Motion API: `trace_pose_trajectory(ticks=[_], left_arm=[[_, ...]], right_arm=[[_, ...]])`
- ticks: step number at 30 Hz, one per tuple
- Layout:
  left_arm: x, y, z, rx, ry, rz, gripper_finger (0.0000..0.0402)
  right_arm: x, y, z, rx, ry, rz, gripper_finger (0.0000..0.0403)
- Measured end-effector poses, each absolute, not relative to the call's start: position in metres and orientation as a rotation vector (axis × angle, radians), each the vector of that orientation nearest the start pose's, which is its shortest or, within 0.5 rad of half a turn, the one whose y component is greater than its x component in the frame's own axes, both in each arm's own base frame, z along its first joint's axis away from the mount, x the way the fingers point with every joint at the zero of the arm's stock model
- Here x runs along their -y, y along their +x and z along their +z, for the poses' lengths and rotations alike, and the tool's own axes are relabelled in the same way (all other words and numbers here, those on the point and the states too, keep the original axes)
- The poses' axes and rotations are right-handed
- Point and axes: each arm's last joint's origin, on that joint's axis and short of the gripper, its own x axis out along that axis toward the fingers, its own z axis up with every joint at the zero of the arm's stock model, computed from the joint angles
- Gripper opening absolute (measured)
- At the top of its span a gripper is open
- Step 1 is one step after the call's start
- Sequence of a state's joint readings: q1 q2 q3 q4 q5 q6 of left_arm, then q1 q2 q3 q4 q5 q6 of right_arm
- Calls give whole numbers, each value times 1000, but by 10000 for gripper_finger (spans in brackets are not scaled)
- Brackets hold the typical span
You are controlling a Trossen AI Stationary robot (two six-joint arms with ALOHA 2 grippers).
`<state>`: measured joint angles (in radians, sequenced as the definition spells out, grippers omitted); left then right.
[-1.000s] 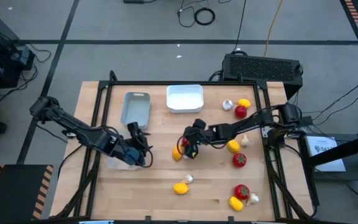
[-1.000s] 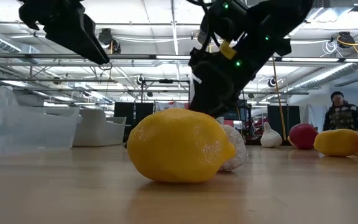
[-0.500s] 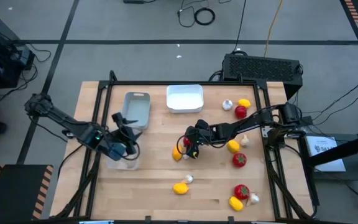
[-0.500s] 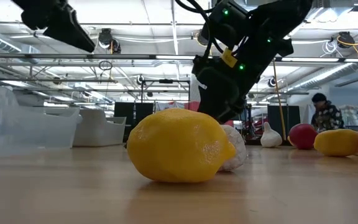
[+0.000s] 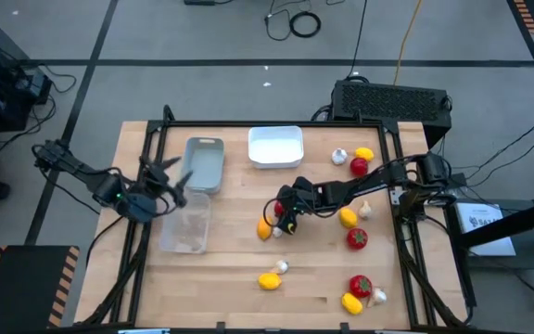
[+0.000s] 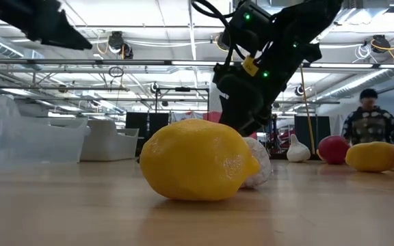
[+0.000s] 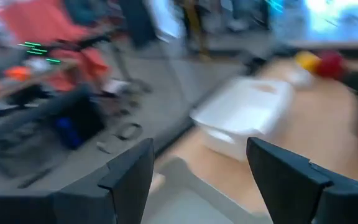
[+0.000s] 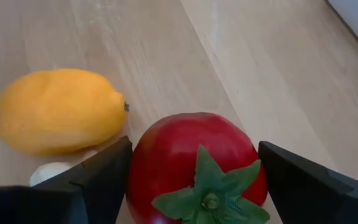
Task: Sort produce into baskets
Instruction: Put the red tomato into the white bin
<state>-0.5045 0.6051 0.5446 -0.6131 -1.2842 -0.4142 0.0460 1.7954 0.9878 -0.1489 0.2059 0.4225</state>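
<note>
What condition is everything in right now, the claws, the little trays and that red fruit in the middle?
left gripper: open, empty, above the table's left edge.
right gripper: open, fingers either side of the red fruit.
white basket: upright, empty.
grey basket: upright, empty.
clear basket: upright, contents too faint to tell.
orange lemon: lying on the table beside the red fruit.

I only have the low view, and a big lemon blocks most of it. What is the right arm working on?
Observer: A red fruit with a green top sits right at the right gripper.
Operator: Anything crowding it?
Observer: An orange-yellow lemon lies close beside the red fruit.
Operator: And the left arm?
Observer: The left gripper is open and empty, next to the grey basket.
</note>
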Motion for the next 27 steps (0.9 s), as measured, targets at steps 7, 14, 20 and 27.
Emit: trace_pose_trajectory(ticks=[7,14,20,27], left_arm=[[26,107,253,-161,224,1020,264],[29,111,252,-281,306,873,264],[34,118,259,-297,316,736,264],[38,123,262,-304,329,585,264]], right_arm=[[-5,343,145,-929,332,-403,320],[3,347,148,-896,412,-444,320],[16,365,179,-861,424,-425,320],[38,392,244,-703,240,-462,320]])
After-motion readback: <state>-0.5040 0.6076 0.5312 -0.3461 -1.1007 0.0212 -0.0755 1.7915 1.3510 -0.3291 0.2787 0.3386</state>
